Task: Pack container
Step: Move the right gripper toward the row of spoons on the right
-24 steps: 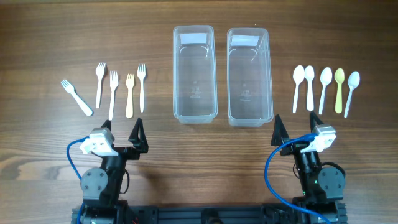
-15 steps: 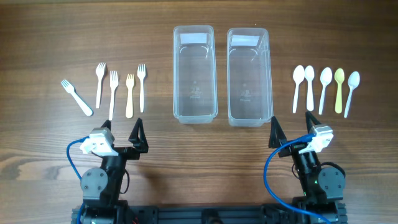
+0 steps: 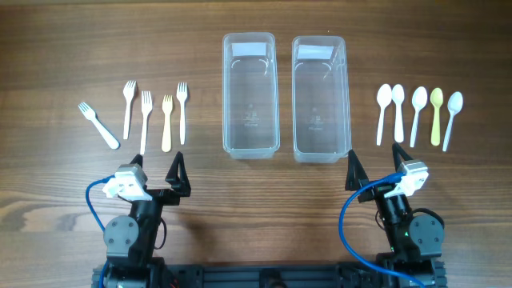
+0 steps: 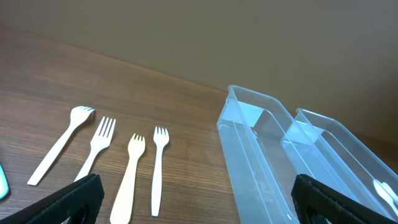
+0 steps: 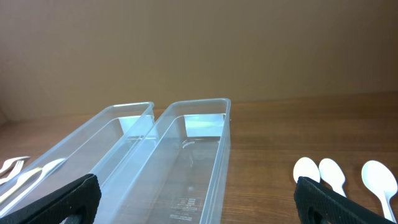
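Containers first: the left container point(image 3: 250, 104) and right container point(image 3: 320, 104), both clear, lie side by side mid-worktop with only a narrow gap between their long rims. Nearest the robot, the left gripper point(image 3: 158, 164) and right gripper point(image 3: 374, 160) stand with jaws wide apart, holding nothing. Bare worktop point(image 3: 256, 200) lies between the two. From above, the right gripper's inner fingertip sits just beside the right container's near corner. Farther out, forks point(image 3: 146, 120) lie left and spoons point(image 3: 418, 100) right, both apart from the container walls.
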You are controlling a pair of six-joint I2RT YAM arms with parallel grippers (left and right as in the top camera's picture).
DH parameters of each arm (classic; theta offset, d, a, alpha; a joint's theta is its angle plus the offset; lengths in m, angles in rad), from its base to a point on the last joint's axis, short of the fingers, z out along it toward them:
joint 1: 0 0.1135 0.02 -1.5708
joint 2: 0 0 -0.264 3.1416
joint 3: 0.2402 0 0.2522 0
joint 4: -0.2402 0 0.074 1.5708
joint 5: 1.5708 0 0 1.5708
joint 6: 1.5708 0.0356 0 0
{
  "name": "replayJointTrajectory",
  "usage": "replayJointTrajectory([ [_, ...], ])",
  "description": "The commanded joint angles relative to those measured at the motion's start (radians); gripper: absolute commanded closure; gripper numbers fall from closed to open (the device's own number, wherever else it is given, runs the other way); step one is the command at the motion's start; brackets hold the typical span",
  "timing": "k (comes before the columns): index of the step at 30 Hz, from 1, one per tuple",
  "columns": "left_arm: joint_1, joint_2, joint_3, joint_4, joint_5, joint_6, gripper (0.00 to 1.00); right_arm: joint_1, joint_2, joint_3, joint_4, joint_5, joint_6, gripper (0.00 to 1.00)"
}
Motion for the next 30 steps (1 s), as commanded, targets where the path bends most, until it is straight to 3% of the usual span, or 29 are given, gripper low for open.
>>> replayJointTrajectory([
  [1,-0.003,-0.008,-0.011,0.002,0.008,0.014,0.0,-0.004,-0.002,-0.002,0.009,-0.02,0.017,0.0],
  [13,-0.003,-0.008,-0.011,0.002,0.008,0.013,0.0,-0.004,-0.002,-0.002,0.009,-0.004,0.019,0.0],
  [15,-0.003,-0.008,-0.011,0.002,0.008,0.014,0.0,-0.004,-0.002,0.0,0.008,-0.005,0.1,0.0],
  [21,-0.003,-0.008,-0.011,0.002,0.008,0.014,0.0,-0.004,0.02,0.093,-0.056,0.032,0.123,0.0],
  [26,-0.003,-0.008,-0.011,0.002,0.008,0.014,0.0,-0.004,0.183,0.257,-0.125,0.097,0.093,0.0],
  [30,-0.003,-0.008,-0.011,0.002,0.008,0.014,0.0,-0.004,0.431,0.425,-0.227,0.177,-0.015,0.0],
])
